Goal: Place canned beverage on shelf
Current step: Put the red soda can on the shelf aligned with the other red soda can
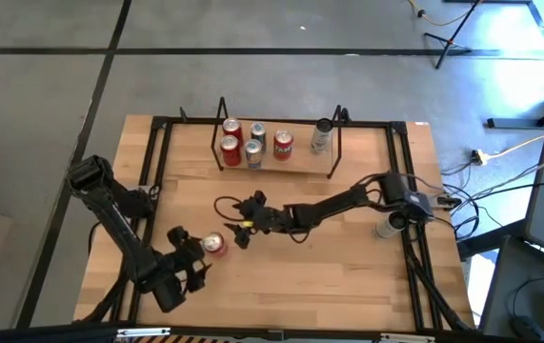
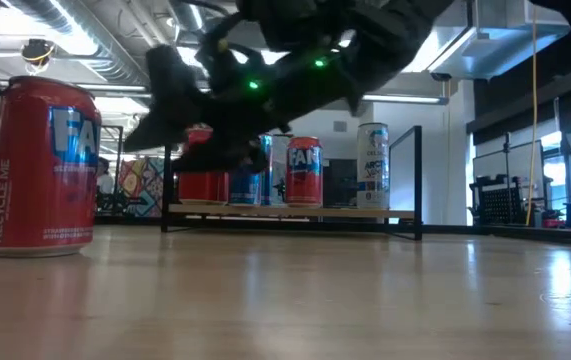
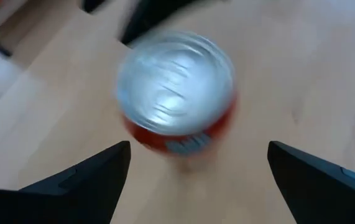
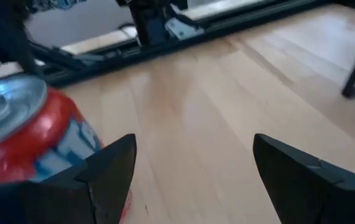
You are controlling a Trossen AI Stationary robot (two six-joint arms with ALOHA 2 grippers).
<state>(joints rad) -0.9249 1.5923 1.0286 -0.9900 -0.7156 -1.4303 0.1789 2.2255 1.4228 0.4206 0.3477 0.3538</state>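
While the red can (image 1: 214,246) stands upright on the bare table (image 1: 348,257), left of its middle and well apart from the shelf (image 1: 278,168), you have both claws close to it. The left claw (image 1: 191,259) sits just beside the can, spread wide, and in its wrist view the silver lid (image 3: 176,84) shows between the two dark fingers (image 3: 78,183), neither one touching. The right claw (image 1: 241,227) reaches in from the other side, also spread and holding nothing; its wrist view shows the can off to one side of the gap, not centred.

The step in hand looks like the grasp. To do it well, you would let one arm take the can and keep the other clear, since both are crowding the same spot. Centre the can in the gap before closing, grip it at mid-height, and close gently so it does not tip or skid.

At the back of the table, the shelf already holds six cans (image 1: 253,143), grouped toward its left and a silver one at its right. The open stretch between them seems the safest place to aim.
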